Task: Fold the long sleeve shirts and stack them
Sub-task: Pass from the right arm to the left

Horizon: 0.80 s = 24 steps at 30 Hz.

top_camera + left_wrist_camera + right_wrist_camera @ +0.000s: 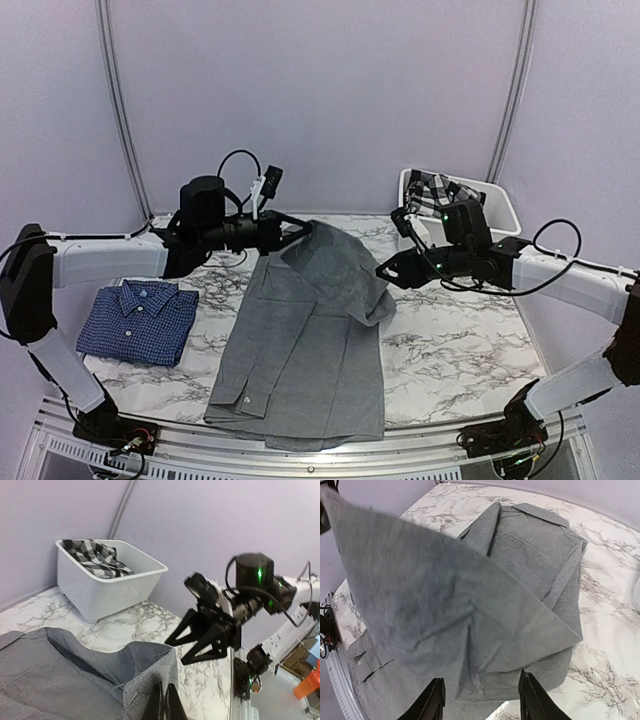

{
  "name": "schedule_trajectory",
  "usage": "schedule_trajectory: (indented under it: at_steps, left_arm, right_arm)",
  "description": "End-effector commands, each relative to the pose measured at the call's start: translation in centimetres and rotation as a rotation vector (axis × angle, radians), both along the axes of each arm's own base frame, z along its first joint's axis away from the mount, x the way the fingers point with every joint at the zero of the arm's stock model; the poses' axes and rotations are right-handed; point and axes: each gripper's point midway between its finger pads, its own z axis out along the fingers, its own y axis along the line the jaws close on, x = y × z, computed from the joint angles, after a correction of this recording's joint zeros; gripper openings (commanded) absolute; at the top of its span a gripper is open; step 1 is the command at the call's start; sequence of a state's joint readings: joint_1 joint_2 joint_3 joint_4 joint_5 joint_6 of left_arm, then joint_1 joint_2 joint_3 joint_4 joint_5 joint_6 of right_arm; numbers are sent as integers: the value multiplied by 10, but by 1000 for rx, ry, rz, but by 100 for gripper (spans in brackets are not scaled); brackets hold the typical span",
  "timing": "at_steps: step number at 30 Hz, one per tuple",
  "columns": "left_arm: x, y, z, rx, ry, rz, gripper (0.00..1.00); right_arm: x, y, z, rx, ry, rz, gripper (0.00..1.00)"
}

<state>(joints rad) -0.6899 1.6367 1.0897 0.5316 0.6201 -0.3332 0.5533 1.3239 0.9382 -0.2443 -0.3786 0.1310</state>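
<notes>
Matt, finely woven cloth is seen in the grey shirt [300,340] hanging from the left gripper [300,228], and a matt, small-checked weave in the blue shirt [138,320] lying below and outward of it. A smooth, faintly glossy marble-patterned top is shown by the table [460,340] under both grippers. Smooth white plastic forms the bin [503,212] behind the right gripper [384,271], whose fingers [434,702] are matt black.

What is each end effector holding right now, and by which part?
The left end effector pinches a lifted edge of the grey shirt; the right end effector is open, holding nothing.
</notes>
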Motion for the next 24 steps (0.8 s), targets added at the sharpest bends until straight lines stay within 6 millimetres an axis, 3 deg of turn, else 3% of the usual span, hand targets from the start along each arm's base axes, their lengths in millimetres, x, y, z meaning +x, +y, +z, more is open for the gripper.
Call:
schedule_trajectory:
  at_steps: [1, 6, 11, 14, 16, 18, 21, 24]
  left_arm:
    - [38, 21, 14, 75, 106, 192, 0]
    - [64, 36, 29, 121, 108, 320, 0]
    - [70, 35, 41, 124, 90, 339, 0]
    - [85, 40, 33, 162, 98, 401, 0]
    - [97, 44, 21, 172, 134, 423, 0]
    - [105, 47, 2, 187, 192, 435, 0]
    - [113, 57, -45, 250, 292, 471, 0]
    - [115, 69, -96, 301, 405, 497, 0]
  right_arm:
    - [12, -22, 5, 4, 3, -201, 48]
    - [-26, -29, -24, -18, 139, -270, 51]
    - [-90, -18, -63, -61, 316, -285, 52]
    - [-116, -12, -79, -57, 377, -304, 52]
    - [-115, -12, -85, -39, 390, -333, 50]
    - [-101, -14, -84, -53, 345, -388, 49]
    - [-73, -8, -79, -51, 294, -420, 40]
    - [-46, 11, -70, -11, 259, -409, 35]
